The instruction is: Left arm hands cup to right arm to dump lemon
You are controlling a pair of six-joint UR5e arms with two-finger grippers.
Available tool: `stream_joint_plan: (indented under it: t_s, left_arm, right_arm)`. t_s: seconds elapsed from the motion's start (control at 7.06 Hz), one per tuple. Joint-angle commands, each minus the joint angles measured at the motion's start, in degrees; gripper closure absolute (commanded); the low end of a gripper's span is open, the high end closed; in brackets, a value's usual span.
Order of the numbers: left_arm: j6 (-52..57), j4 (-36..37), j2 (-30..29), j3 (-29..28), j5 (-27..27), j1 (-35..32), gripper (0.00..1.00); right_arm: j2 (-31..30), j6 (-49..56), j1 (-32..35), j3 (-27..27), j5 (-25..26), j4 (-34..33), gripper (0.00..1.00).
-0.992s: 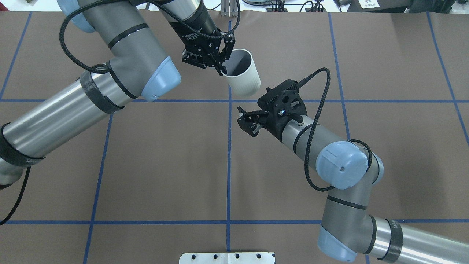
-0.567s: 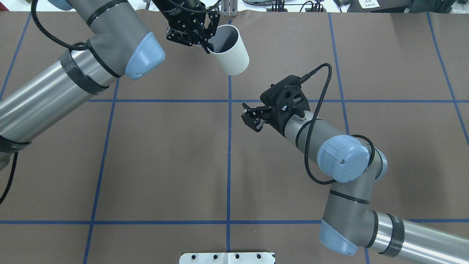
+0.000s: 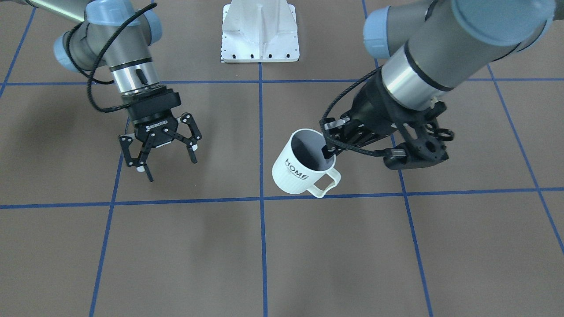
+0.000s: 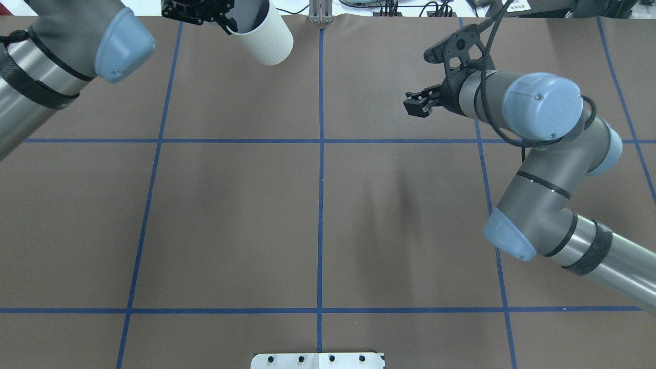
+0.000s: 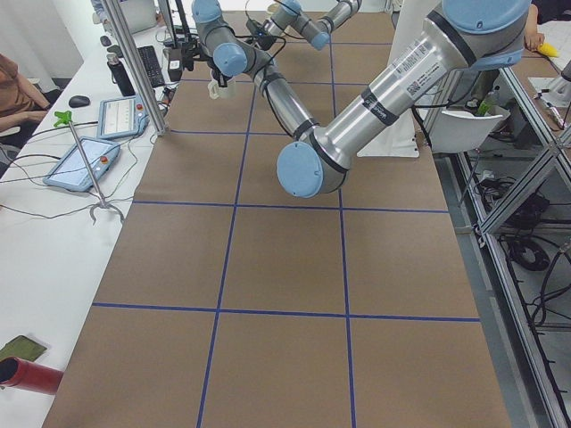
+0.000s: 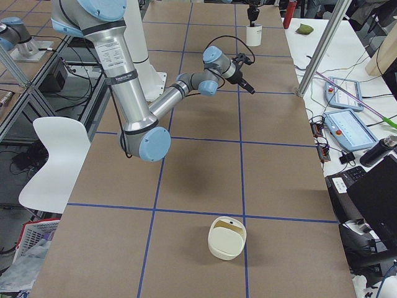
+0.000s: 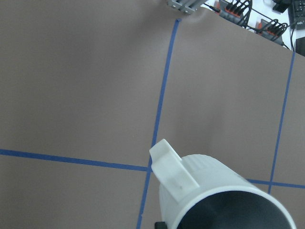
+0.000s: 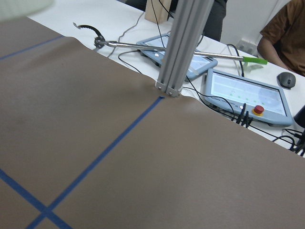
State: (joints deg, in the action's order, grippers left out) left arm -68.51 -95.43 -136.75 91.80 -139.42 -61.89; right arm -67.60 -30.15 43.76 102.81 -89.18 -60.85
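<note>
Exterior front-facing: my left pincer is closed on the rim of the HOME mug, with one finger inside. The mug hangs tilted just below it. The right pincer is spread wide and empty, well apart from the mug.

Overhead exterior: over the last second the two pincers have drawn apart, so I judge the handover already done.

Left wrist-mounted: I see no lemon in the visible part of the mug.
</note>
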Motion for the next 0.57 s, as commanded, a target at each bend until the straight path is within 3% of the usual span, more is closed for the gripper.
stream_joint_plan:
  t_s: [0.0,0.14,0.42]
  left_arm:
    - [11.05,0.42,6.98,2.68,0.47,-5.14,1.00]
    - [18.68,0.42,11.02,2.68,0.47,-8.30,1.00]
    - [25.86,1.11,17.19,2.77,5.79,-9.30,1.00]
  right_arm:
    - [-2.09,2.63,9.20,-1.81,-12.10,-6.36,0.01]
    - [-2.10,6.82,14.20,-3.82,-19.90,-9.96,0.01]
    - [-4.11,12.91,22.65,-7.78,-32.58,-12.45,0.01]
